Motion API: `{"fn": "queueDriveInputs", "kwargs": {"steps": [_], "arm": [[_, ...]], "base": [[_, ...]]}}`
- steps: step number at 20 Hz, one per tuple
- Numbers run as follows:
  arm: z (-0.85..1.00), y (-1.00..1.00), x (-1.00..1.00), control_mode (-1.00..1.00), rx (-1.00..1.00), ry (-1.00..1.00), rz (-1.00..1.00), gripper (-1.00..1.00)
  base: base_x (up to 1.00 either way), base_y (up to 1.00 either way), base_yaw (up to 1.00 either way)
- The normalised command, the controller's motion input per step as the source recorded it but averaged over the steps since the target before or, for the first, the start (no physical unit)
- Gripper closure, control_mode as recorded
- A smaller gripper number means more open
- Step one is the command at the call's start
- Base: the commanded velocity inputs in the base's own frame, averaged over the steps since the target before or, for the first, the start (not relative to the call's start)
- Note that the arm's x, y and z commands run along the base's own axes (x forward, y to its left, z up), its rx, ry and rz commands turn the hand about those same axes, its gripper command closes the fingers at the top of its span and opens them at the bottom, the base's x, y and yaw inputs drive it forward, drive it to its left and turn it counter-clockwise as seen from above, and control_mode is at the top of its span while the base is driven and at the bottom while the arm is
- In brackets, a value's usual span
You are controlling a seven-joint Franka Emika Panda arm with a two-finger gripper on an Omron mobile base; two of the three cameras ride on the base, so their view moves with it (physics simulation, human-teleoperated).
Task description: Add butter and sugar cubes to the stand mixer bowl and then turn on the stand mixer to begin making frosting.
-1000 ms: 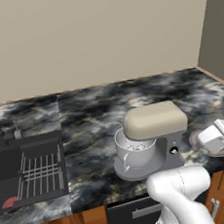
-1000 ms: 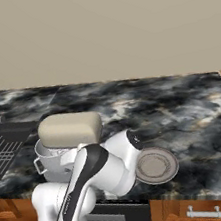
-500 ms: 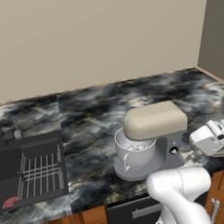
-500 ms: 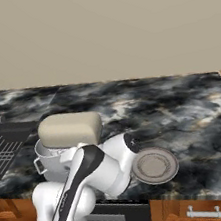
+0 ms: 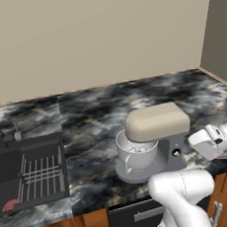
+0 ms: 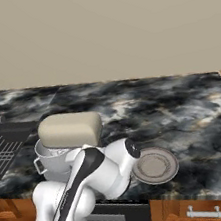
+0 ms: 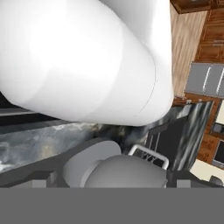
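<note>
you have the white arm folded low at the front of the counter, and since a second ago its hand point(image 5: 213, 142) has swung a little further round at 3 o'clock of the stand mixer point(image 5: 155, 141). the claw itself is hard to make out in the pictures; its jaws stand spread wide with nothing between them. in the right base view your forearm crosses in front of the mixer and covers its base and knob side.

the stand mixer bowl point(image 5: 136, 155) sits on the mixer's grey base under the beige head, handle toward 9 o'clock, and what lies inside it is too small to tell. in the hand view you see the grey bowl point(image 7: 120, 171) and mixer from a rolled angle, half cut off by the bottom edge.

just at 3 o'clock of the mixer in the right base view lies a round grey plate point(image 6: 154, 166), its near left rim hidden by your wrist. you cannot make out the butter or the sugar cubes anywhere.

farther off at 9 o'clock the sink point(image 5: 27, 174) holds a wire rack point(image 5: 40, 175) and something red point(image 5: 10, 204) cut by its edge. the marbled counter point(image 5: 95, 112) runs back to the wall.
</note>
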Motion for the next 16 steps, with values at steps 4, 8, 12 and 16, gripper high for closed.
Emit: {"fn": "queueDriveInputs", "kwargs": {"steps": [4, 8, 12, 16], "arm": [[0.0, 0.06, 0.01, -1.0, 0.02, 0.0, -0.08, -1.0], [0.0, 0.2, 0.02, -1.0, 0.0, 0.0, -0.07, -1.0], [-0.01, 0.31, 0.01, -1.0, 0.0, 0.0, -0.08, -1.0], [-0.15, 0.06, 0.01, -1.0, 0.0, 0.0, -0.06, -1.0]], "base": [[0.0, 0.0, 0.0], [0.0, 0.0, 0.0], [0.0, 0.0, 0.0], [0.0, 0.0, 0.0]]}}
